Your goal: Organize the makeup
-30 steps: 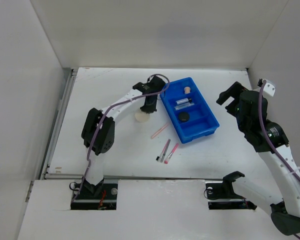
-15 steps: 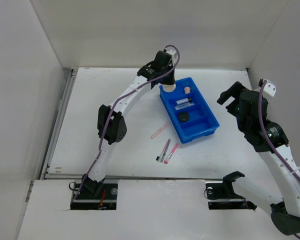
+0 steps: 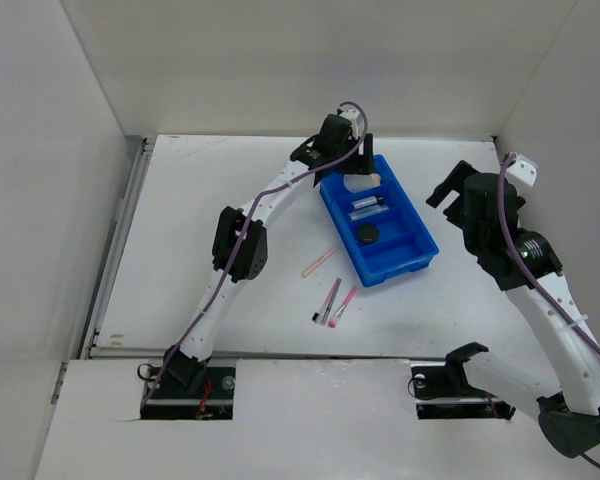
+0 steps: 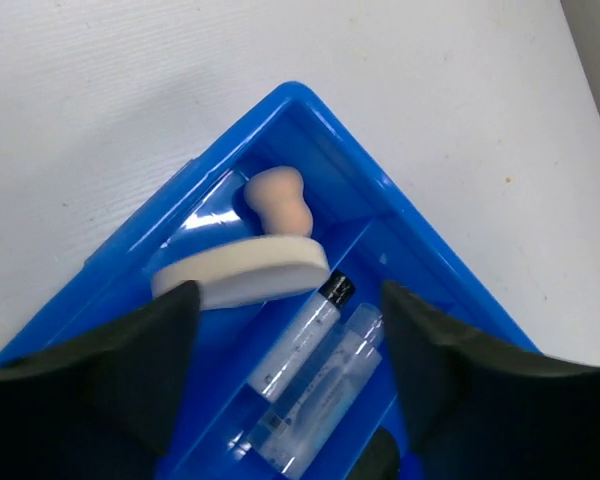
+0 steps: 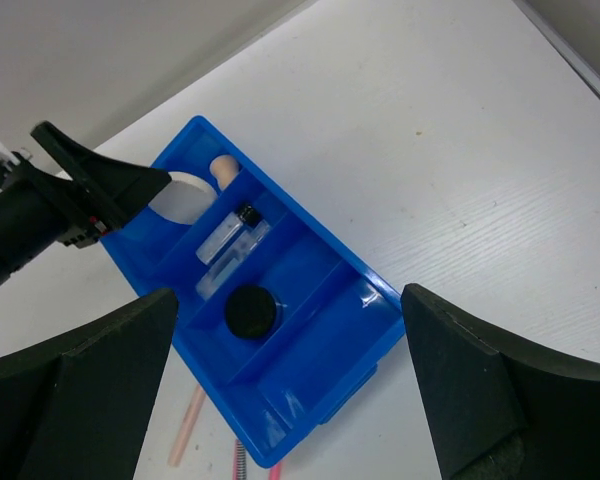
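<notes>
My left gripper [image 3: 359, 158] hangs open over the far end of the blue tray [image 3: 431, 240]. The cream round puff [image 4: 242, 275] lies free just beyond its fingertips, tilted in the far compartment beside a beige sponge [image 4: 278, 200]. One compartment nearer lie the clear black-capped tube [image 4: 302, 338] and the clear case [image 4: 325, 400]. The black round compact [image 5: 252, 309] sits in the middle compartment. Four thin pencils lie on the table left of the tray: a pale pink one [image 3: 320, 261], a dark one [image 3: 330, 299] and two pink ones [image 3: 346, 301]. My right gripper [image 3: 456, 190] is open and empty, raised to the right of the tray.
The tray's nearest compartment holds nothing. White walls enclose the table at the back and on both sides. A metal rail [image 3: 120, 250] runs along the table's left edge.
The left arm carried the puff from the table up to the tray's far end, then opened and let it go there. The right arm shifted slightly.
</notes>
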Motion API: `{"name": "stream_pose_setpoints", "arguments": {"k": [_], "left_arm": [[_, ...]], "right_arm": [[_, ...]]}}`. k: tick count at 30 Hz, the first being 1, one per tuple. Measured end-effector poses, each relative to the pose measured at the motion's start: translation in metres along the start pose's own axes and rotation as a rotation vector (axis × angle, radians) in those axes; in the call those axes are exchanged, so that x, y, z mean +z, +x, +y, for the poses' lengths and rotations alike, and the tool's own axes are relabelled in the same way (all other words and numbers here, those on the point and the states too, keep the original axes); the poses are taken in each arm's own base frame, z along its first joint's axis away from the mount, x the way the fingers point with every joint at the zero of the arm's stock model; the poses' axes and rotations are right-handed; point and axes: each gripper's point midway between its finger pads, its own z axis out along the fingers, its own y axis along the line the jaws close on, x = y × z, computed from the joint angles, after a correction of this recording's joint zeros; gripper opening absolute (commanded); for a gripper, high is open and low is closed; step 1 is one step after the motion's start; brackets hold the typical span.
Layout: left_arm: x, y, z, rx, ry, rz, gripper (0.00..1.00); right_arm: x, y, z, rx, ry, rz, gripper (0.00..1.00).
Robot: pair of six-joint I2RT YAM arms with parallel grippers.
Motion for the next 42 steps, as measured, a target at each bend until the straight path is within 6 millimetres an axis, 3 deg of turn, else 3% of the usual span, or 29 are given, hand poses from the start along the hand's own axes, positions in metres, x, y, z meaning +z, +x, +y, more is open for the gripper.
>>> {"name": "stream_pose_setpoints", "arguments": {"k": [3, 6, 10, 11, 13, 15, 19, 22, 24, 26, 29, 32, 33, 36, 42], "left_arm": [[-0.001, -0.005, -0.005, -0.009, 0.019, -0.014, 0.87], [-0.002, -0.007, -0.009, -0.010, 0.039, -0.013, 0.87], [-0.013, -0.004, -0.012, -0.005, 0.050, 0.014, 0.59], [-0.020, -0.001, -0.012, -0.003, 0.045, 0.030, 0.46], [-0.042, 0.003, -0.014, 0.004, 0.035, 0.061, 0.38], [-0.073, 0.007, -0.018, 0.019, 0.026, 0.089, 0.35], [-0.157, 0.020, -0.029, 0.071, -0.010, 0.112, 0.35], [-0.209, 0.047, -0.042, 0.121, 0.001, 0.134, 0.48], [-0.230, 0.076, -0.045, 0.145, 0.006, 0.184, 0.60], [-0.233, 0.109, -0.038, 0.157, -0.006, 0.251, 0.69], [-0.222, 0.161, -0.010, 0.160, -0.083, 0.384, 0.83], [-0.212, 0.203, 0.016, 0.165, -0.159, 0.495, 0.82], [-0.209, 0.212, 0.020, 0.169, -0.174, 0.519, 0.76], [-0.201, 0.228, 0.027, 0.187, -0.204, 0.551, 0.70], [-0.176, 0.237, 0.038, 0.222, -0.243, 0.557, 0.53]], "right_arm": [[0.003, 0.003, 0.000, -0.012, 0.007, 0.010, 1.00], [0.004, 0.004, 0.000, -0.015, 0.009, 0.012, 1.00], [0.004, 0.004, 0.000, -0.017, 0.009, 0.011, 1.00], [0.004, 0.004, 0.000, -0.016, 0.009, 0.011, 1.00], [0.004, 0.004, 0.001, -0.016, 0.008, 0.011, 1.00], [0.004, 0.004, 0.001, -0.016, 0.008, 0.010, 1.00], [0.003, 0.002, 0.001, -0.012, 0.002, 0.006, 1.00], [0.000, 0.001, 0.001, 0.001, -0.015, -0.002, 1.00], [-0.001, 0.003, 0.001, 0.006, -0.027, -0.002, 1.00], [-0.001, 0.005, 0.002, 0.008, -0.034, 0.001, 1.00], [-0.001, 0.009, 0.004, 0.012, -0.047, 0.014, 1.00], [-0.001, 0.010, 0.005, 0.013, -0.054, 0.020, 1.00], [-0.002, 0.010, 0.005, 0.015, -0.057, 0.020, 1.00], [-0.004, 0.008, 0.005, 0.021, -0.066, 0.016, 1.00], [-0.007, 0.005, 0.005, 0.035, -0.073, 0.008, 1.00]]}}
